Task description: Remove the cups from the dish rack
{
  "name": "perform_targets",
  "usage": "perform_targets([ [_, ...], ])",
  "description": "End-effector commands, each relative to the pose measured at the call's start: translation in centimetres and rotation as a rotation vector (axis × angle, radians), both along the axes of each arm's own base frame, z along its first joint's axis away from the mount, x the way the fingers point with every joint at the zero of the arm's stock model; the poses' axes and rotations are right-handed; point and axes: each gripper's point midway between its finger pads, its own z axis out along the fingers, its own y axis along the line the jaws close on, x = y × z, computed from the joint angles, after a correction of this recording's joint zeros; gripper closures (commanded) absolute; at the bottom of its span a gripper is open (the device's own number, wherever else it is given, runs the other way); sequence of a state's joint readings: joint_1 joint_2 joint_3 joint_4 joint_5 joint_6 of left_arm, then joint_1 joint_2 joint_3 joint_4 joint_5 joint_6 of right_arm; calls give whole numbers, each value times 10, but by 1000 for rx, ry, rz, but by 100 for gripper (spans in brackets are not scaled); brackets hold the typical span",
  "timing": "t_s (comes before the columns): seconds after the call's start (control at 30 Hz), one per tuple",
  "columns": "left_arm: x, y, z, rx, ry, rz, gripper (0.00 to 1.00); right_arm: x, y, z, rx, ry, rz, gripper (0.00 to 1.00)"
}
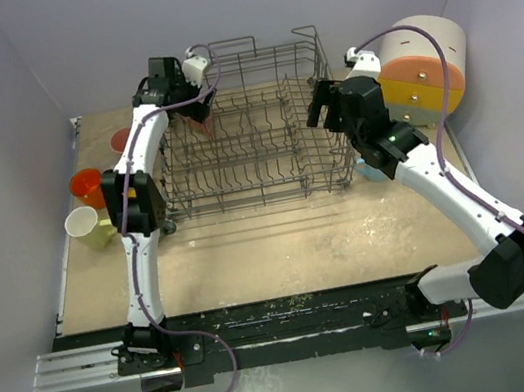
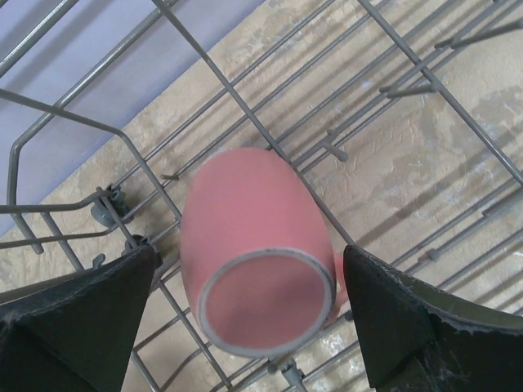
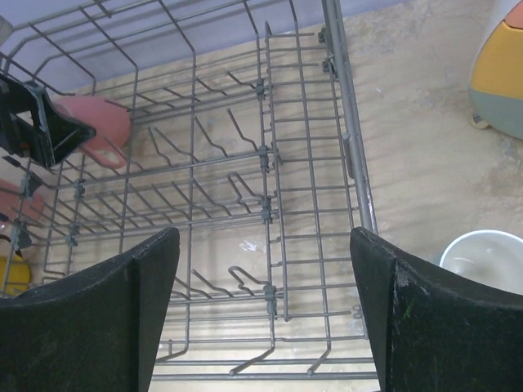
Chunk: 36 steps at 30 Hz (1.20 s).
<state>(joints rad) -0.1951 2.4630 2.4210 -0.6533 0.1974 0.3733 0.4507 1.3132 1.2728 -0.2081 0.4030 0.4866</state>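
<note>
Left gripper (image 2: 249, 255): held low in the far-left corner of the dish rack (image 1: 255, 157), fingers spread open, one on each side of the pink cup (image 2: 253, 261); nothing is clamped yet
Pink cup: seen lying on the rack wires in that corner, foot ring turned up toward the wrist camera, mouth tipped down and away; a stub of handle is glimpsed on the side toward that view's right edge
Key relation: the cup is placed squarely between the fingers, its long axis running roughly along the gripper's reach but tilted off it, so the round body would be crossed by the closing line
Contact: a sliver of wire is seen between one finger and the cup wall; on the handle side it cannot be told
Right gripper (image 3: 263, 238): opened wide, nothing between its fingers, hung at the rack's right end, well apart from the pink cup
Nearer arm: the left, by far
Already out: an orange cup (image 1: 88, 186) and a pale yellow-green cup (image 1: 85, 227) are stood on the table (image 1: 281, 243) left of the rack
Progress: judged late; no other cup is made out in the rack
Next move: a squeeze across the body is called for, then a lift clear of the tines
Risk: the handle could be pinched, or the smooth wall let slip
</note>
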Motion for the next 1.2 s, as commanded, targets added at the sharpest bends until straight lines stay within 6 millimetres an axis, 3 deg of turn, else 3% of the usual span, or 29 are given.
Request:
perform_targets([
  [0.0,16,6,7,-38,-38,33,1,2,3,12,18,-49,18,15],
  [0.13,14,-1,-2,-108,-4,10,0,4,5,14,17,-51,26,18],
  [0.27,13,4,-9,-121,19,19,11,5,5,18,17,-59,26,22],
  [0.37,12,8,-10,-139,30,22,33,5,4,21,15,-63,22,26],
  [0.43,12,9,-3,-151,17,18,55,4,4,21,15,-65,21,28],
  [0.5,12,7,10,-169,-12,14,72,4,5,22,15,-68,27,29],
  [0.57,11,2,34,-200,-57,-5,78,5,4,20,10,-62,26,30],
  [0.8,-1,-10,109,-285,-176,-63,86,2,3,15,4,-46,22,31],
  [1.17,-40,-21,187,-354,-266,-152,95,4,6,12,11,-47,34,33],
])
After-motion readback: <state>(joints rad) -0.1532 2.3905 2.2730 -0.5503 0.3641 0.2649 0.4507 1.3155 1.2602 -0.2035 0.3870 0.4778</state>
